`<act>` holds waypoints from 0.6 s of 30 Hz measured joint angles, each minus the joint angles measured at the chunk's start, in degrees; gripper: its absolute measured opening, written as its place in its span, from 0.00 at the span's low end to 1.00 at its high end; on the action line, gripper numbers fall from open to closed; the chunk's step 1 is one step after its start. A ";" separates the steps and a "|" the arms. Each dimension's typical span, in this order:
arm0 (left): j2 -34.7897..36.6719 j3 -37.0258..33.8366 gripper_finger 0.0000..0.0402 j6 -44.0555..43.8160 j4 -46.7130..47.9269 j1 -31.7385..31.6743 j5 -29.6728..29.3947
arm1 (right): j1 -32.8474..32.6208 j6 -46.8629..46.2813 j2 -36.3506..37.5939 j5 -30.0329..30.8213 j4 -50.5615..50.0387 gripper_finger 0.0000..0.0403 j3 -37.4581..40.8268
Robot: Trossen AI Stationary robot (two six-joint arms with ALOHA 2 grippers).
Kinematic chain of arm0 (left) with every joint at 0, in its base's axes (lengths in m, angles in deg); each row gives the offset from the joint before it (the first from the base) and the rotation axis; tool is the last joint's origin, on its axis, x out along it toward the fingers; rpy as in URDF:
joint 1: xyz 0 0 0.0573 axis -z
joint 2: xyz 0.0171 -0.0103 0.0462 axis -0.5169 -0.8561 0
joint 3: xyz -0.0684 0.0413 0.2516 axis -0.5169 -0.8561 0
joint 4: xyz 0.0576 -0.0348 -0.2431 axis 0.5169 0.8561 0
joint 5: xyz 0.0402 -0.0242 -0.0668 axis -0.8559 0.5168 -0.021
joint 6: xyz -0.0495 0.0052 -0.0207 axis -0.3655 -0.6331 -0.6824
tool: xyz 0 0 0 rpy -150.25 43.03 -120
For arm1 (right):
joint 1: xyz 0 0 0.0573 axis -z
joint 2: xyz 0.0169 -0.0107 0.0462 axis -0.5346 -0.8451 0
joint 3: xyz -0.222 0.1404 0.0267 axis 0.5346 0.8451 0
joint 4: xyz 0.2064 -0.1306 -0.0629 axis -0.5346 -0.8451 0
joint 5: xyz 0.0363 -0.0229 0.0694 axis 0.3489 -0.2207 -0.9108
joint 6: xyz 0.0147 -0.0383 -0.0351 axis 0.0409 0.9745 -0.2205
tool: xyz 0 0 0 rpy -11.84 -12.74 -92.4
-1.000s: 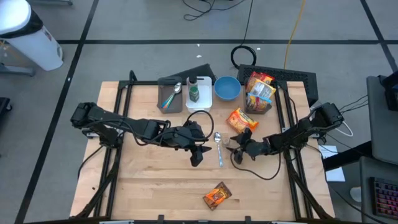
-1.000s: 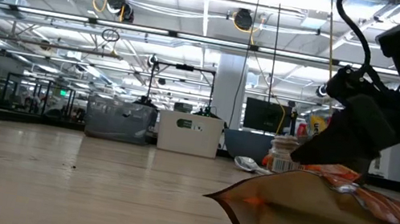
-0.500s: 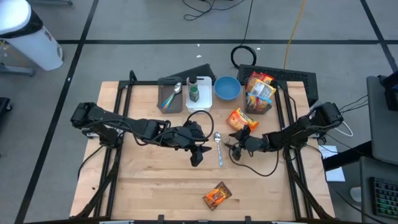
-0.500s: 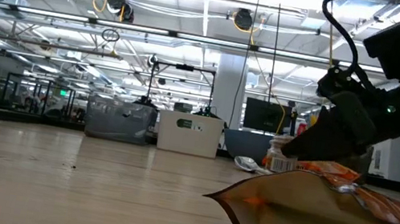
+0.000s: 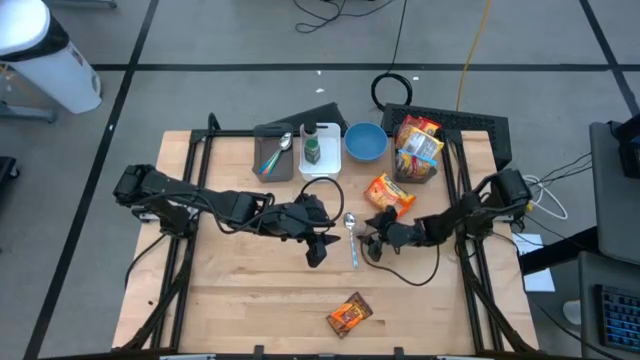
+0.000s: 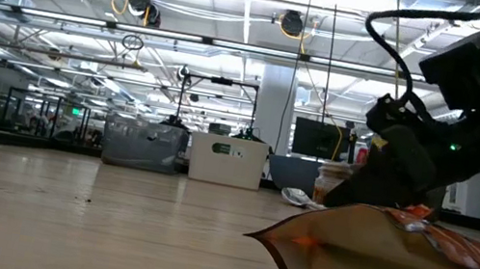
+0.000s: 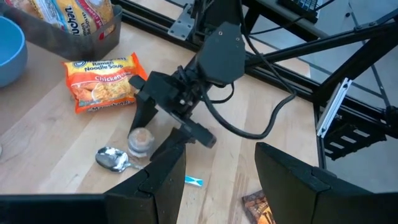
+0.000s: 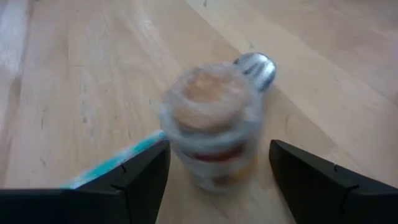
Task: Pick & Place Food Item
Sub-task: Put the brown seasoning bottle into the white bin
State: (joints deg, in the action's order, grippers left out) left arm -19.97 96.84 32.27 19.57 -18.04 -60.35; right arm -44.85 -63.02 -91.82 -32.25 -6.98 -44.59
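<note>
Closing in on the small jar [image 8: 210, 129] standing on the counter [image 5: 250, 300] beside the spoon [image 5: 352, 238], the right claw [image 5: 371, 243] is spread wide; center it before squeezing. Left claw [image 5: 316, 251] waits released.

Over the last second the right gripper [image 5: 368, 240] has slid across the surface toward the spoon [image 5: 352, 238], away from the surface's right edge. Its open fingers [image 8: 323, 186] now stand on either side of the small jar [image 8: 211, 134], which sits just beside the spoon's bowl; earlier the gripper was short of the jar. The right arm's wrist and elbow have followed it inward, and in the low view the arm has dropped closer to the orange packet [image 6: 394, 268].
</note>
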 joint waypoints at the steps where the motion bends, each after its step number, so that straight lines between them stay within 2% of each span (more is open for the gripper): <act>1: 0.00 0.00 0.50 -0.20 0.21 0.00 0.00 | 0.06 -0.22 -0.65 -0.08 0.14 0.66 -0.40; 8: 0.00 0.00 0.50 -0.57 1.28 0.00 0.90 | 0.07 -0.58 -2.96 0.59 0.75 0.63 -1.43; 16: 0.00 0.00 0.50 0.64 1.34 -0.06 0.91 | 0.09 -0.76 -3.01 -0.02 1.17 0.47 -1.38; 18: 0.00 0.00 0.50 0.74 1.38 -0.27 1.06 | 0.09 -0.77 -3.02 -0.31 1.18 0.46 -1.38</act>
State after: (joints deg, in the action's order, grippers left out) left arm -19.97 96.84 33.01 20.95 -18.31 -59.28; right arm -44.76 -63.79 -94.84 -32.56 -5.80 -45.97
